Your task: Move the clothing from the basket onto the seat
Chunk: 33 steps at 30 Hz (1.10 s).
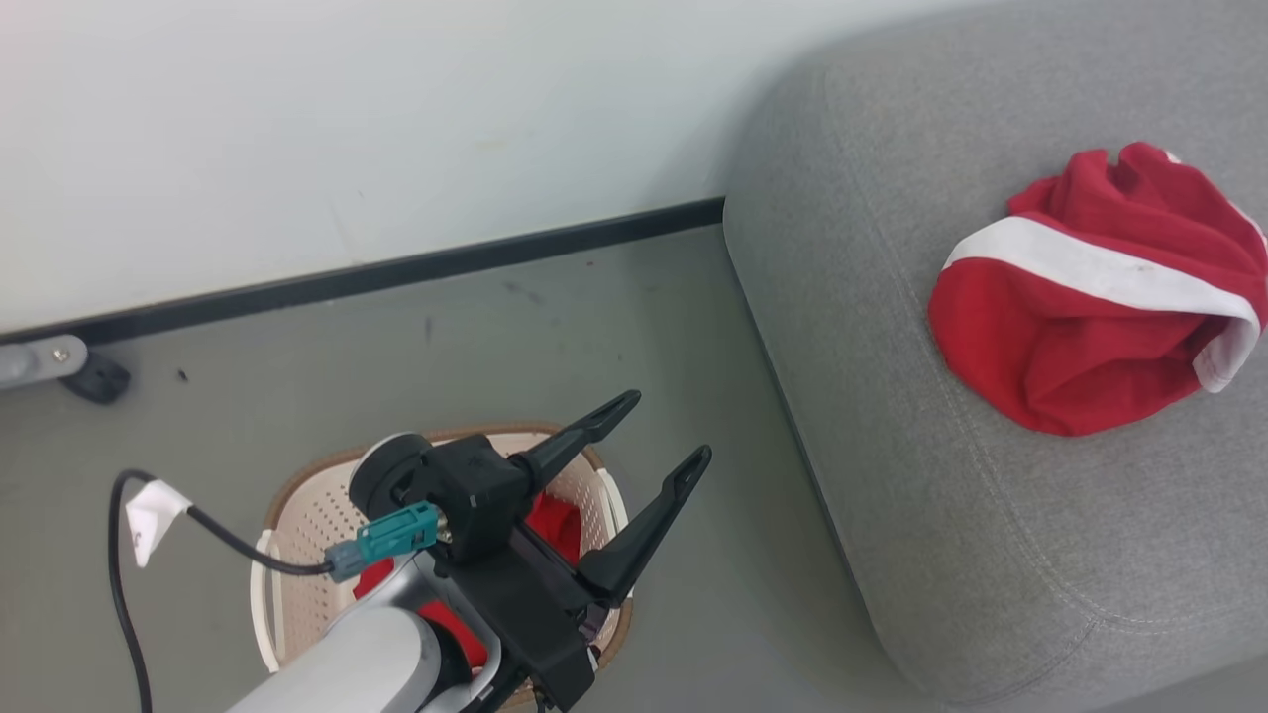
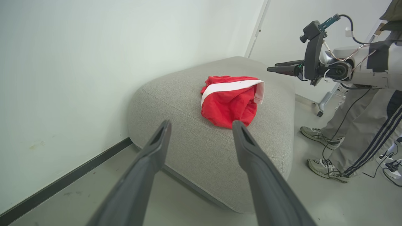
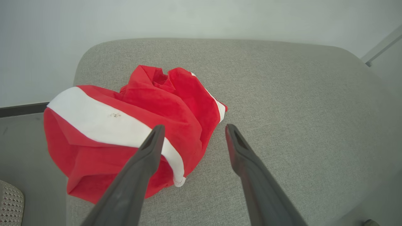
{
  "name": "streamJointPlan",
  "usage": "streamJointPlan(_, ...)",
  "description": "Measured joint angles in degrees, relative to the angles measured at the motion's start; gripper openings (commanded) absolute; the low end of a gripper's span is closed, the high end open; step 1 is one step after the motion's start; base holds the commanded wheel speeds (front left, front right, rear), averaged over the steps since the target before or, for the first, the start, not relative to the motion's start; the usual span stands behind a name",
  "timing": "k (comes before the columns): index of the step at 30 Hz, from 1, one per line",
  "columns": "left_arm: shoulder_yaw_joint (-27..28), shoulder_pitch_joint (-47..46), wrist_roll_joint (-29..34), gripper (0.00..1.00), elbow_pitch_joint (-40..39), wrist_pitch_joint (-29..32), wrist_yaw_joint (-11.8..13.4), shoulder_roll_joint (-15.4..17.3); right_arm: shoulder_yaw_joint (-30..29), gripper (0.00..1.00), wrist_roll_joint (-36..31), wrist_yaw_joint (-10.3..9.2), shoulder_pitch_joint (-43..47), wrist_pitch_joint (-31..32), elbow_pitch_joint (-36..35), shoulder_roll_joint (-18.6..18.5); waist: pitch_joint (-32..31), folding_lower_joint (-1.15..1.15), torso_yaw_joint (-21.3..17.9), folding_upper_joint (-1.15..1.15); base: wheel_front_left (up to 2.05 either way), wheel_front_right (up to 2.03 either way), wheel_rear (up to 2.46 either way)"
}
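Clothing (image 1: 1090, 297) — half done: it lies on the seat (image 1: 892, 446), far right; another piece (image 1: 555, 525) waits in the basket (image 1: 297, 525), near left — left tool (image 1: 670, 424) and right tool (image 3: 194, 126) both gape wide, empty

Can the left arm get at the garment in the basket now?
Probably yes: the open left pincer hangs over the basket, and nothing covers the red garment inside. Its fingers point toward the seat, so it must tilt down first.
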Motion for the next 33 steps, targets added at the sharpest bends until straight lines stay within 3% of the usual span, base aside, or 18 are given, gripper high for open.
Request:
streamJointPlan(15,1.6,5.7,-2.6,1.00,1.2,-3.8,1.6,-1.0,0.6,1.00,-0.6,0.70,5.4,-5.9,-12.2,-2.1,-8.1,0.00,1.5,0.00,0.00,0.00,0.00)
streamJointPlan(23,5.0,10.4,-3.2,1.00,1.6,-6.6,5.3,1.4,0.8,1.00,-0.9,0.90,11.8,-12.3,-23.9,-2.2,-11.9,0.00,4.5,0.00,0.00,0.00,0.00)
streamJointPlan(27,7.0,11.7,-3.3,1.00,1.7,-7.9,6.1,3.0,1.0,1.00,-0.9,-0.91,16.5,-14.6,-28.1,-1.8,-13.2,0.00,6.1,0.00,0.00,0.00,0.00)
streamJointPlan(33,7.6,16.7,-3.4,1.00,2.2,-9.5,7.6,3.5,-0.8,1.00,0.1,-5.94,23.4,-17.1,-34.2,-0.9,-15.4,0.00,8.4,0.00,0.00,0.00,0.00)
